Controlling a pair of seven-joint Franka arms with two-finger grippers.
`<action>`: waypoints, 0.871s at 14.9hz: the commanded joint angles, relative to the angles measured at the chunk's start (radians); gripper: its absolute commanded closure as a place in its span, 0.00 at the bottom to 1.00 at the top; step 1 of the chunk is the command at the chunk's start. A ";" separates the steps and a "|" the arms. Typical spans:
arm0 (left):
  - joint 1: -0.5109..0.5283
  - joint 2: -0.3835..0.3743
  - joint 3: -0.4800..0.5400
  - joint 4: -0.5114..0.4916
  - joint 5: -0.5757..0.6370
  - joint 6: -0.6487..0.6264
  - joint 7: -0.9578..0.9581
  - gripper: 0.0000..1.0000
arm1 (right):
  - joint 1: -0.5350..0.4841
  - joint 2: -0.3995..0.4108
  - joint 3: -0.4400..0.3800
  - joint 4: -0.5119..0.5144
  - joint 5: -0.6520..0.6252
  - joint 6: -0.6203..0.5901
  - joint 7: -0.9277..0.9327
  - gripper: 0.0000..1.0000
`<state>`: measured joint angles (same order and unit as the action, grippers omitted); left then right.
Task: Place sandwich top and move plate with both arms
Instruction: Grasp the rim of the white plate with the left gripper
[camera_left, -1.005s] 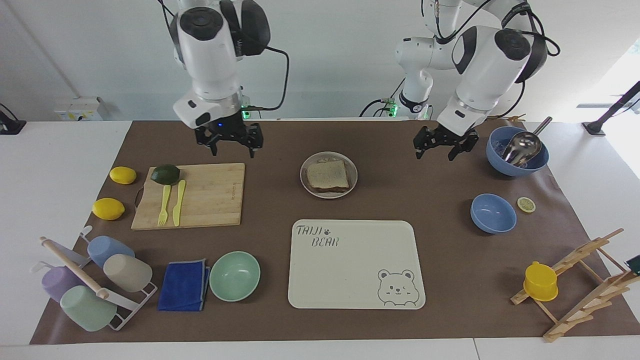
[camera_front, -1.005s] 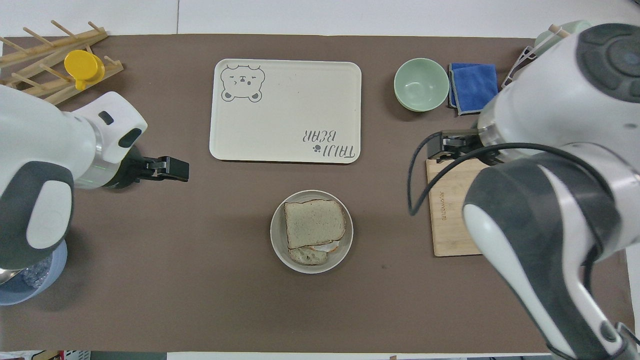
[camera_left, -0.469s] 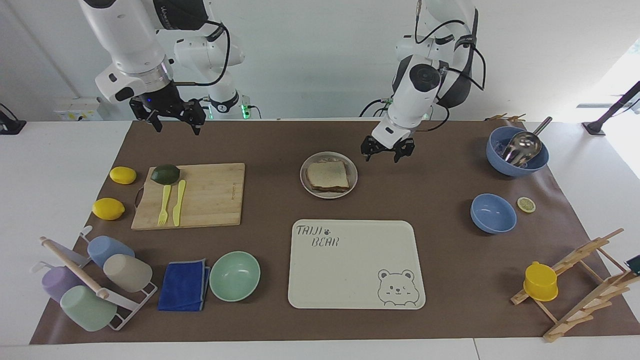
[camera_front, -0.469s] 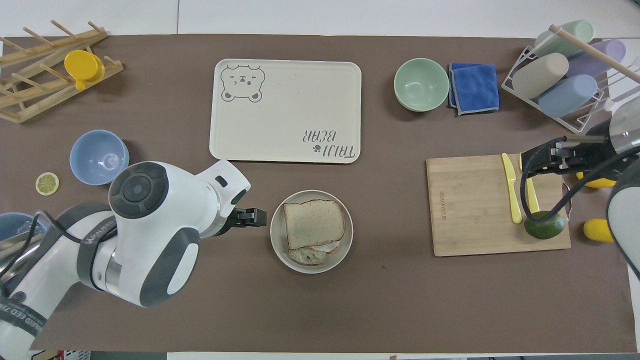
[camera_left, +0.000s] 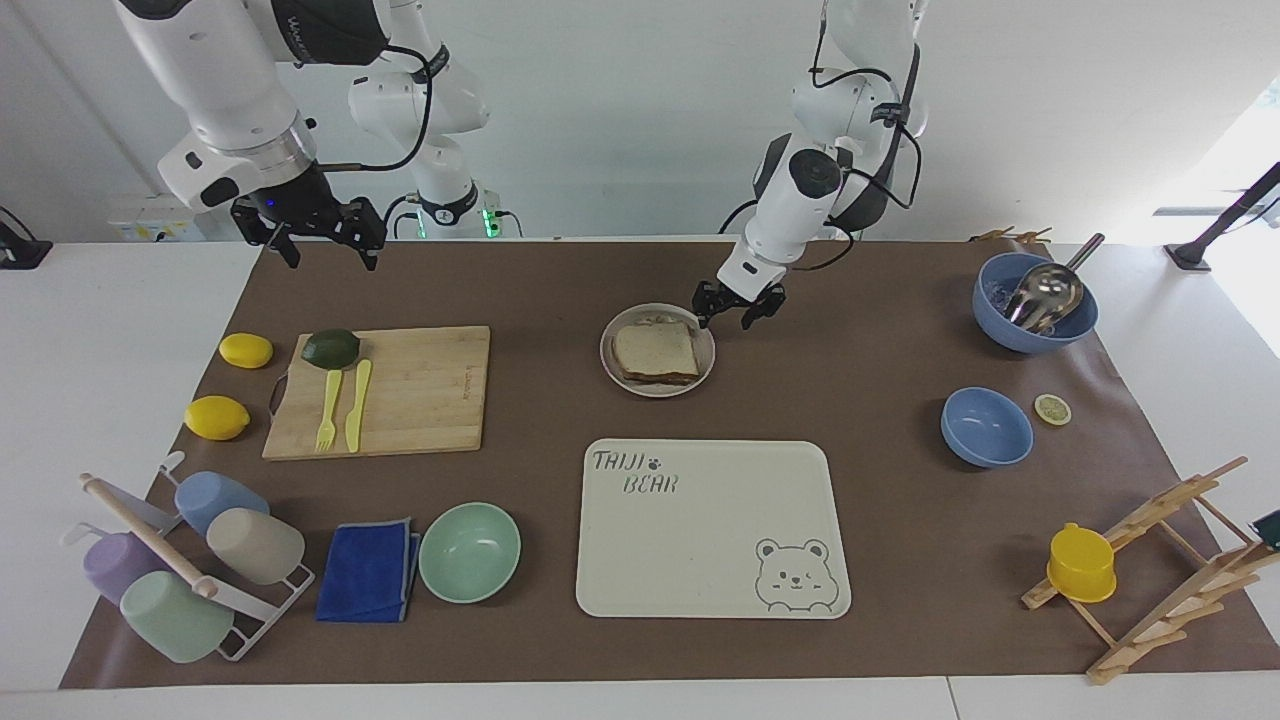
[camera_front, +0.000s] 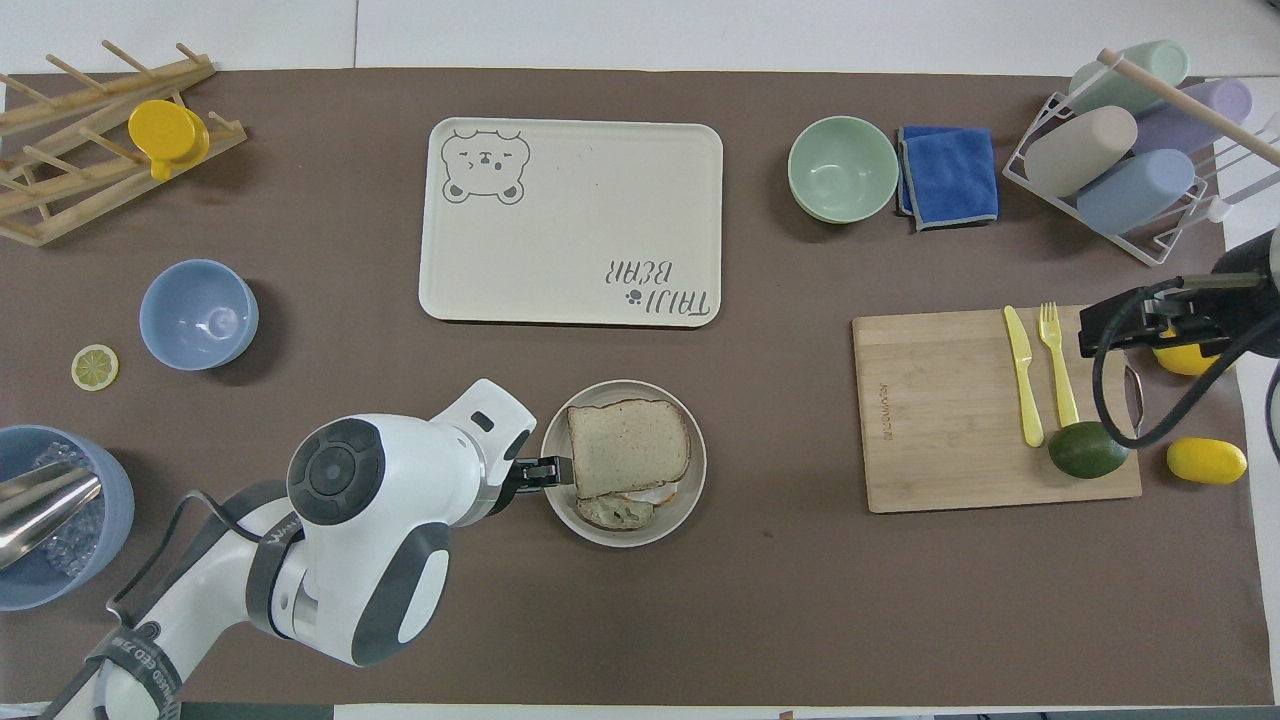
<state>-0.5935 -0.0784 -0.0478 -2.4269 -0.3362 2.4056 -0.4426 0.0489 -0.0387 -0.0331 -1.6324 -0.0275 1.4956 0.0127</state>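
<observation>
The plate (camera_left: 657, 350) sits at the upper centre of the facing view on the tabletop (camera_left: 860, 520), with the sandwich top (camera_left: 655, 350) lying on the stack in it. The left claw (camera_left: 738, 304) hangs at the plate's right rim, fingers spread. The right claw (camera_left: 308, 225) is raised at the upper left, above the tabletop's edge, also spread, holding nothing.

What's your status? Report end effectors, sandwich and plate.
Left end effector open at the plate rim. Right end effector open, waiting high. Sandwich top on the stack. Nothing obstructing.
</observation>
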 joint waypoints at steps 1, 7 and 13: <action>-0.031 -0.021 0.014 -0.046 -0.021 0.046 -0.024 0.32 | -0.006 -0.003 -0.019 -0.015 0.021 0.011 -0.071 0.00; -0.035 -0.012 0.014 -0.047 -0.040 0.053 -0.024 0.42 | -0.021 -0.009 -0.014 -0.017 0.012 -0.008 -0.074 0.00; -0.061 0.040 0.016 -0.049 -0.046 0.121 -0.024 0.42 | -0.029 -0.009 -0.017 -0.011 0.014 -0.021 -0.076 0.00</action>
<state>-0.6137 -0.0672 -0.0464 -2.4560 -0.3581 2.4553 -0.4574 0.0439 -0.0368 -0.0544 -1.6359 -0.0274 1.4808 -0.0347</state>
